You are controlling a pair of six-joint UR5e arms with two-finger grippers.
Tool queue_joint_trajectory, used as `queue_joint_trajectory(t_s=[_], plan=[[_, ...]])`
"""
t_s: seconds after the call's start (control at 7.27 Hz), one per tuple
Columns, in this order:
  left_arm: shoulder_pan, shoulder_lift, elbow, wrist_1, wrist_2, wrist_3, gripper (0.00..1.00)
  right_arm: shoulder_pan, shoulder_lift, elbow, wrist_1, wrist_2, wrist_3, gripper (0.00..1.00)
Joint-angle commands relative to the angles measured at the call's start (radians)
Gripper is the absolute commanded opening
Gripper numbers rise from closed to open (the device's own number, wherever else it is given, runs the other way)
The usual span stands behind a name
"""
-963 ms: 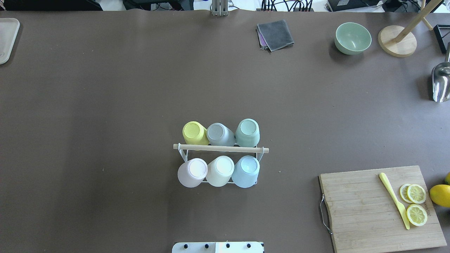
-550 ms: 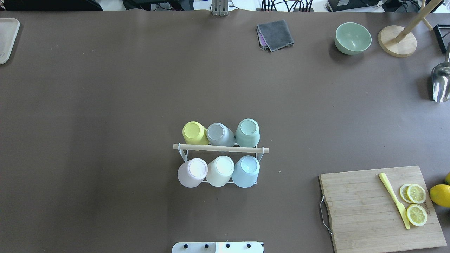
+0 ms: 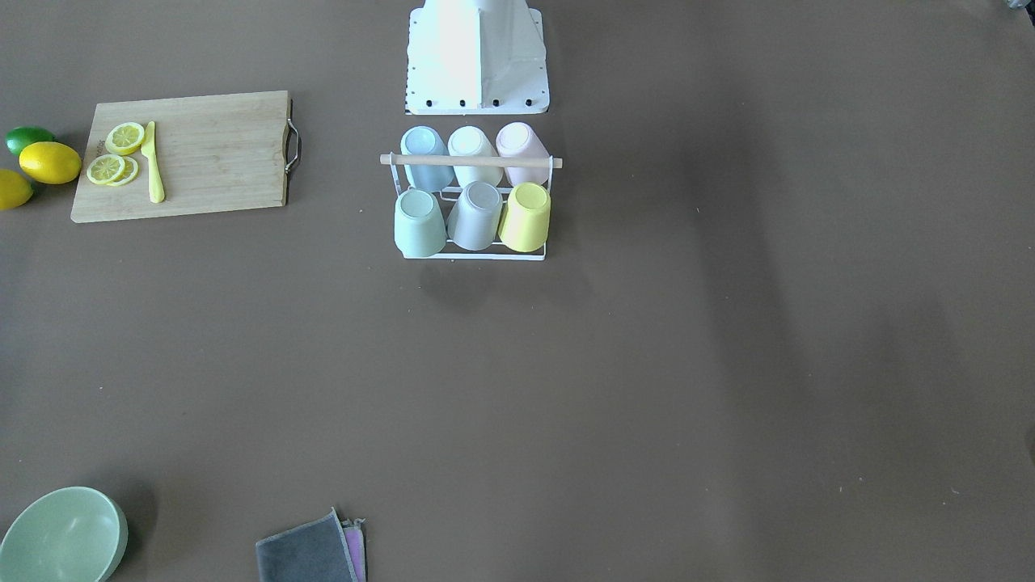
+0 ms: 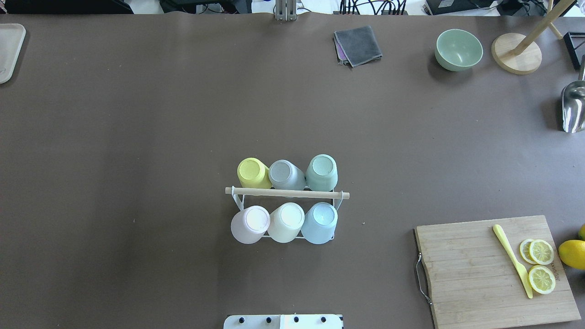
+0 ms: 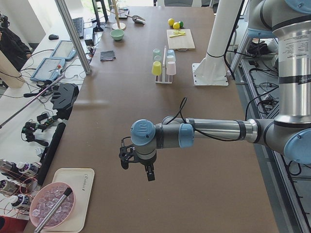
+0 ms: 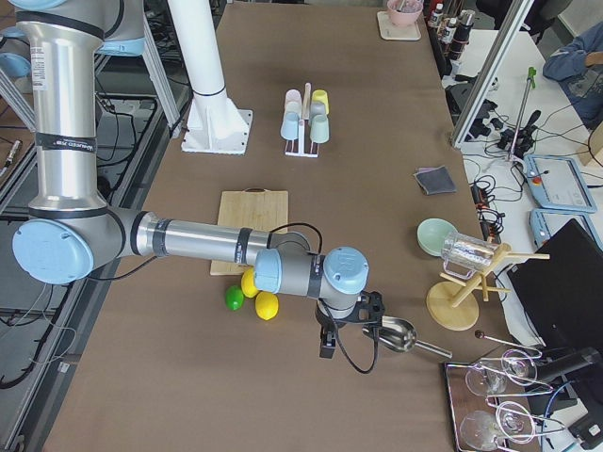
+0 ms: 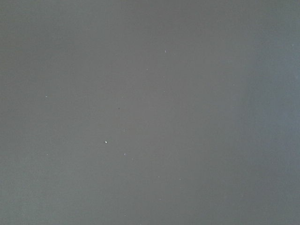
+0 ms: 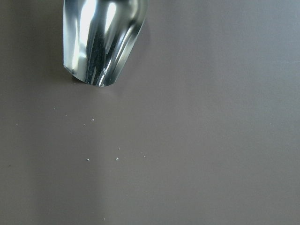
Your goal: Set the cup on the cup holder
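From the side, the left fingers hang over bare brown table, well apart from everything. They are wide open.

Low in the centre of the overhead frame stands the cup holder, thin white wire with a pale, smooth wooden rod across its top. Six cups sit mouth-down on it: pink cup, cream cup and blue cup nearest the robot, yellow cup, grey cup and green cup behind. They look matte, tapered and flat-bottomed, likely light plastic. Every place is filled and I see no loose cup, so the job looks done.

The right fingers hover near a shiny metal scoop; they are wide open too.
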Motion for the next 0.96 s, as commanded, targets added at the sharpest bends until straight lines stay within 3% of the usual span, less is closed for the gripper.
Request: queue_joint_trajectory(t_s=[0.0,0.83], plan=[[0.0,0.005,0.005,0.001,0.0,0.0,0.98,0.0,0.001,0.0,0.0,0.0,0.0,1.0],[0.001,0.004,0.013,-0.001,0.001,0.003,0.98,0.0,0.004,0.005,0.0,0.0,0.0,1.0]])
